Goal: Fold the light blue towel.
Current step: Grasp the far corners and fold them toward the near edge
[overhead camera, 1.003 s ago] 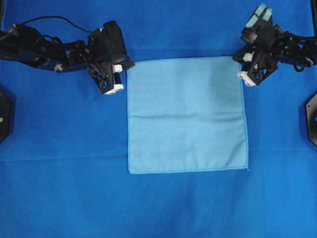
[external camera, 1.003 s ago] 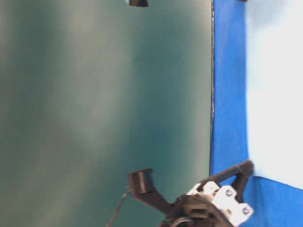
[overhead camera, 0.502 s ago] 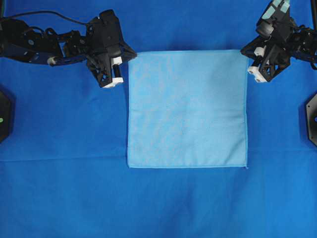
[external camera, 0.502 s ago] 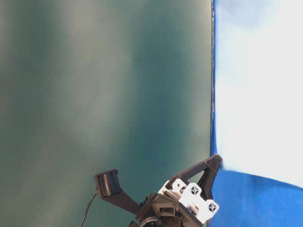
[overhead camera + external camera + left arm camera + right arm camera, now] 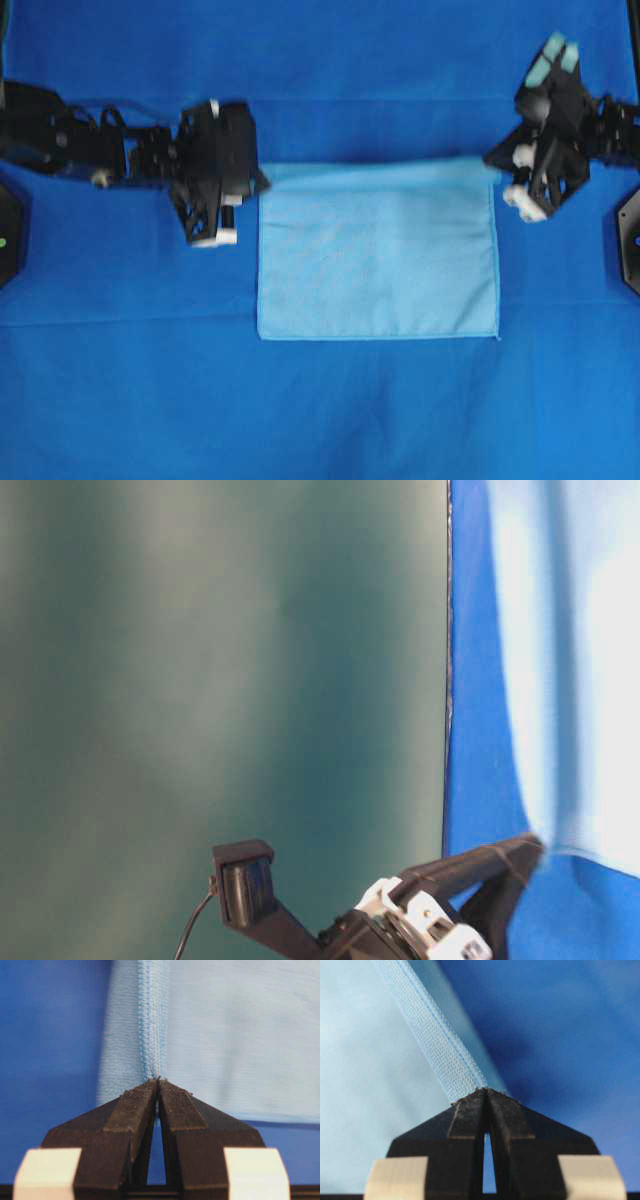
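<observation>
overhead: light blue towel (image 5: pixel 378 255) on blue-clothed worktop (image 5: pixel 320 420), far corners at both pincers | left wrist: left pincer (image 5: pixel 158 1085) clamped on stitched hem | right wrist: right pincer (image 5: pixel 487 1092) clamped on hem | table-level: towel edge lifted, blurred

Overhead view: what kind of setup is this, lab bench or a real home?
Most likely a lab bench: a royal-blue table cloth covers the whole surface, two black robot arms work from either side, and only the light blue towel lies on it. No household items show.
</observation>
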`<state>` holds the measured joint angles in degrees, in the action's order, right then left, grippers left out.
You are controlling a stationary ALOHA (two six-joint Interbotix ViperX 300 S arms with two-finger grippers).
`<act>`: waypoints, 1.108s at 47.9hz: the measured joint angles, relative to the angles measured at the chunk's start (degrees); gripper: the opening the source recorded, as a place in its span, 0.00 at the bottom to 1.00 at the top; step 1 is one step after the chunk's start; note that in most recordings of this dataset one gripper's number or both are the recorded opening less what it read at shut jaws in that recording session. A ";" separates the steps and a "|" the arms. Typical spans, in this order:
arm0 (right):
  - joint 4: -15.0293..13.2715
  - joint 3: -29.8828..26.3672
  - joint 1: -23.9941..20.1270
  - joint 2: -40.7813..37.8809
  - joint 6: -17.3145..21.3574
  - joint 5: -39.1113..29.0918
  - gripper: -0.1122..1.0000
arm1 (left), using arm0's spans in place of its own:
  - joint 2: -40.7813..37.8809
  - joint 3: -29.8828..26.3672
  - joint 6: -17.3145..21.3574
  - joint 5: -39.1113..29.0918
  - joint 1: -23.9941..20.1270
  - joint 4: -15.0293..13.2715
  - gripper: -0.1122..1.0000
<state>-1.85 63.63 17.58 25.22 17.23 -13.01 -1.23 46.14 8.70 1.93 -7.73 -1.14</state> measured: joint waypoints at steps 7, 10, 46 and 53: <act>0.53 0.53 -8.44 0.44 6.15 -0.09 0.11 | 0.00 0.00 -0.79 -0.70 5.27 0.00 0.12; 0.53 0.53 -11.95 0.26 7.91 0.00 0.11 | -0.09 0.00 -1.58 -0.79 7.38 -0.09 0.12; 0.62 -2.02 -32.78 -6.86 19.42 2.72 0.11 | -2.90 -3.69 -10.02 -1.76 20.57 -0.18 0.12; 0.62 -2.20 -32.70 -7.03 19.42 3.08 0.11 | -3.08 -3.96 -10.02 -1.58 20.57 -0.18 0.12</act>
<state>-1.23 61.44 -15.12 18.19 36.65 -9.93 -4.31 42.19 -1.32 0.35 12.83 -1.32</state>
